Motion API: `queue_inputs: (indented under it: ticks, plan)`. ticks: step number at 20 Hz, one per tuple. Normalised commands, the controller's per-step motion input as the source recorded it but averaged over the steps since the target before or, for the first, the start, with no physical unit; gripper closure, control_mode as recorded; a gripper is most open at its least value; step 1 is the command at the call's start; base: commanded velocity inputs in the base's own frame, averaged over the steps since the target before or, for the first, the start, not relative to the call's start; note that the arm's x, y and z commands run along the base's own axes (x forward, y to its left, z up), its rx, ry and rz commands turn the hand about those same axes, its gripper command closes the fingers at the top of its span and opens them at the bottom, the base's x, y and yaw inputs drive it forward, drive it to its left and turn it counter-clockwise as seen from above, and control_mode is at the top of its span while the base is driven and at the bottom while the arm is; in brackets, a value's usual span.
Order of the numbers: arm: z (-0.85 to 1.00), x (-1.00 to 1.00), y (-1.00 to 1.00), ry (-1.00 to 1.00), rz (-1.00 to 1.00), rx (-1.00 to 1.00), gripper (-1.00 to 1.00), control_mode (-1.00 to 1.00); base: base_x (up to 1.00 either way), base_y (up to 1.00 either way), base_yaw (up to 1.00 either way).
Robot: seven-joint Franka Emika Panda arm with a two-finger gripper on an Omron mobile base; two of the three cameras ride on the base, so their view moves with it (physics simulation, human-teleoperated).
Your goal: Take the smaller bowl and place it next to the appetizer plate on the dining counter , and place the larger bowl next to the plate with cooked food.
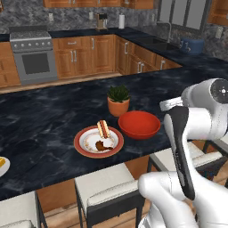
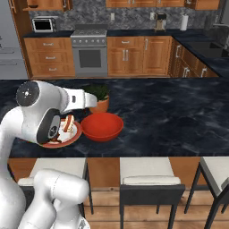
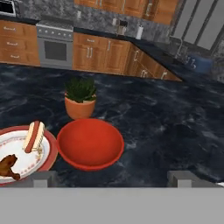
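You have the glossy bright red round bowl (image 1: 139, 124) sitting upright and empty on the black marbled tabletop (image 1: 40, 120) of the island, just beside the round plate with a reddish rim (image 1: 98, 141), their edges close together or touching; you cannot tell which. On that plate lie a striped red-and-white strip of food (image 1: 103, 128) and a browned piece (image 1: 102, 145), with bare white plate around them. Directly behind the bowl and plate stands a terracotta pot with a spiky green plant (image 1: 118, 100), near both but apart from them, and it is the only thing crowding the far side of the bowl. At the left edge of the left base view, well apart from the rest, a small white plate with a yellow wedge (image 1: 2, 165) shows partly cut off. White-cushioned stools (image 1: 109, 189) line the near edge of the tabletop below the dishes. Across the aisle you see wooden cabinets (image 1: 89, 55), a steel oven (image 1: 34, 58) and a sink with a blue pot (image 1: 191, 45) on the far worktop. Your tool (image 3: 112, 178) hangs above the near edge of the tabletop with its two fingertips (image 3: 43, 178) spread wide and nothing between them, the red bowl just ahead of it in the hand view.
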Motion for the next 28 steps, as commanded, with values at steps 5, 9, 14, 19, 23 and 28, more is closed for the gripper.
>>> queue_inputs:
  ticks: [5, 9, 14, 19, 23, 28]
  plan:
    - [0.46, -1.00, 0.14, -0.28, 0.00, -0.09, -1.00, -1.00, 0.00, 0.00, 0.00]
    - [0.56, -1.00, 0.00, -0.15, 0.05, -0.02, -1.00, -1.00, 0.00, 0.00, 0.00]
    - [0.37, -0.67, 0.00, -0.09, 0.10, 0.00, -1.00, 1.00, 0.03, 0.01, 0.00]
    - [0.00, 0.00, 0.00, 0.00, 0.00, 0.00, -1.00, 1.00, 0.83, 0.00, 0.04]
    - [0.00, 0.00, 0.00, 0.00, 0.00, 0.00, -1.00, 1.00, 0.28, 0.39, 0.10]
    - [0.00, 0.00, 0.00, 0.00, 0.00, 0.00, -1.00, 1.00, -0.42, 0.98, 0.18]
